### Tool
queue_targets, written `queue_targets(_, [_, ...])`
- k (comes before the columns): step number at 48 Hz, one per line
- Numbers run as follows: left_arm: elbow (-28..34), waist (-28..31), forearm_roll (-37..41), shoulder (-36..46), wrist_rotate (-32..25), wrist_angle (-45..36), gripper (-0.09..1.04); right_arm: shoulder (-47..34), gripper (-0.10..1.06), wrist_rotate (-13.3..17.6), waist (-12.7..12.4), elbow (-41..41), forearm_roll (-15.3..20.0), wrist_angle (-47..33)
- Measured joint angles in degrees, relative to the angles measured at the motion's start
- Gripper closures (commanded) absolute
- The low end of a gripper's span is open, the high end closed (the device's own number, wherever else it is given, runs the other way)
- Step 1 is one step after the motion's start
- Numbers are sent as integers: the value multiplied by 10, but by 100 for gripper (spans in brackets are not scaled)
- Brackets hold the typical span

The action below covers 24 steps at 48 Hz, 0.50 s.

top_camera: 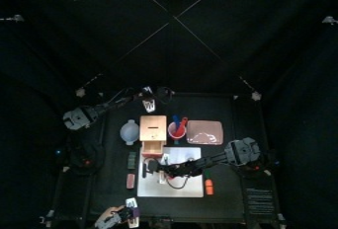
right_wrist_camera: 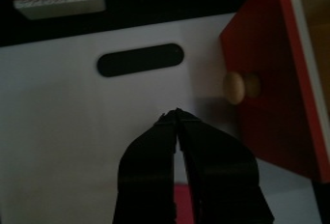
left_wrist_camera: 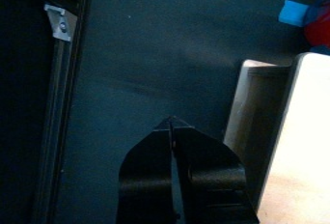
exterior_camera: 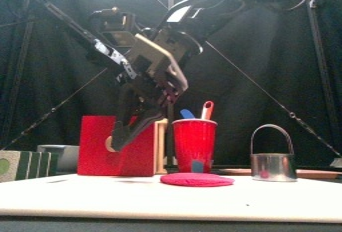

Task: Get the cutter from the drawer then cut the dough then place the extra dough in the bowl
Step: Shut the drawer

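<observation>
Right gripper, jaws pressed together and empty, hangs over the white cutting board, just beside the knob of the red drawer front. The metal cutter stands upright to its right, wire handle up, beyond the pink dough. This arm looks nearer it than the left gripper, also closed, on the far side of the wooden box.

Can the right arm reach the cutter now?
Probably yes. The cutter stands alone, right of the cup, with only the right arm over it. The right gripper is shut by the drawer, so it must open first.
</observation>
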<state>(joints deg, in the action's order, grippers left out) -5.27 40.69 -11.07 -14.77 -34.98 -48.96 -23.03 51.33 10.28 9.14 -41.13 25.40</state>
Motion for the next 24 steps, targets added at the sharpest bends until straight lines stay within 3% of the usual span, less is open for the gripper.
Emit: queue_targets(24, [-3, -33, 4, -22, -28, -34, 65, -28, 83, -4, -25, -55, -4, 38])
